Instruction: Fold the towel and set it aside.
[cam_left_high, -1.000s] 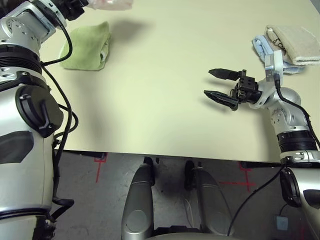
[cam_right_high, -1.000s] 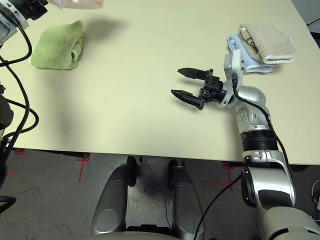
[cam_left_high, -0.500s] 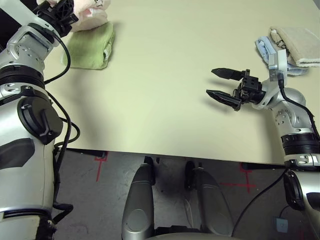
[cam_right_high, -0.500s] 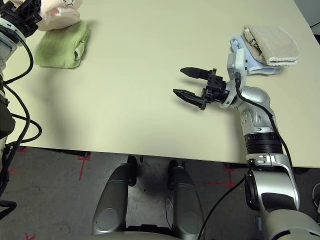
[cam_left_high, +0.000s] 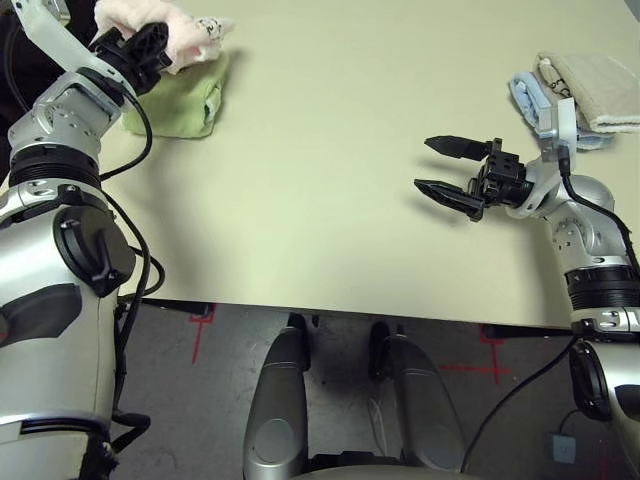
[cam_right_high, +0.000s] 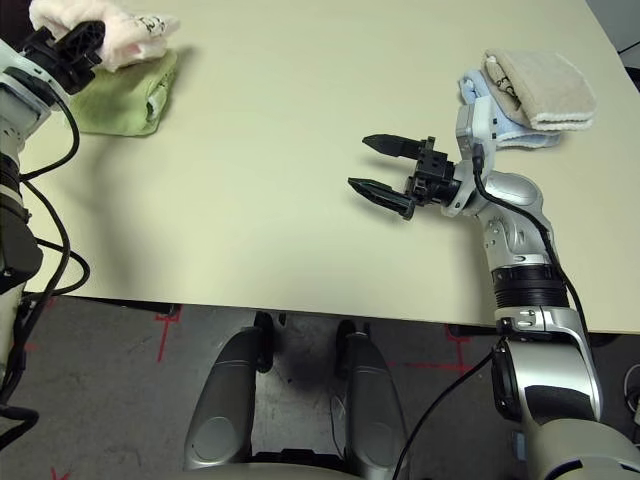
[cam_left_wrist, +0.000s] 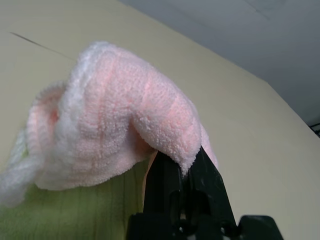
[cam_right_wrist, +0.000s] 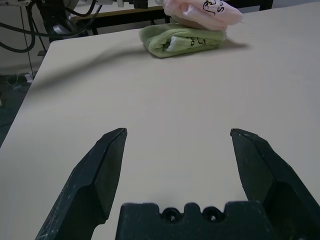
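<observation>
Table: broad pale surface, mostly bare in front of me.

My left arm reaches to the far left corner of it; my right arm is bent over the right side, wrist close to the near edge of the stack there.

Far right: a beige folded towel lying on a light-blue folded towel, both squared and at rest.

Far left: a lime-green folded towel flat on the table.

The towel, pale pink, is bunched into a compact folded bundle directly over the green one. In the right wrist view the pink bundle looks to rest on top of the green, dark motif facing out; whether its full weight is down I cannot tell.

My left gripper: jaws together, clamped on the near fold of the towel; terry drapes over both fingertips.

My right gripper: jaws wide apart, holding nothing, hovering above bare table and pointing toward the left side.

Progress, as I judge it: folding looks done and the bundle is at the set-aside spot on the green towel. Left: let go, draw the left hand clear without dragging the fold open.
</observation>
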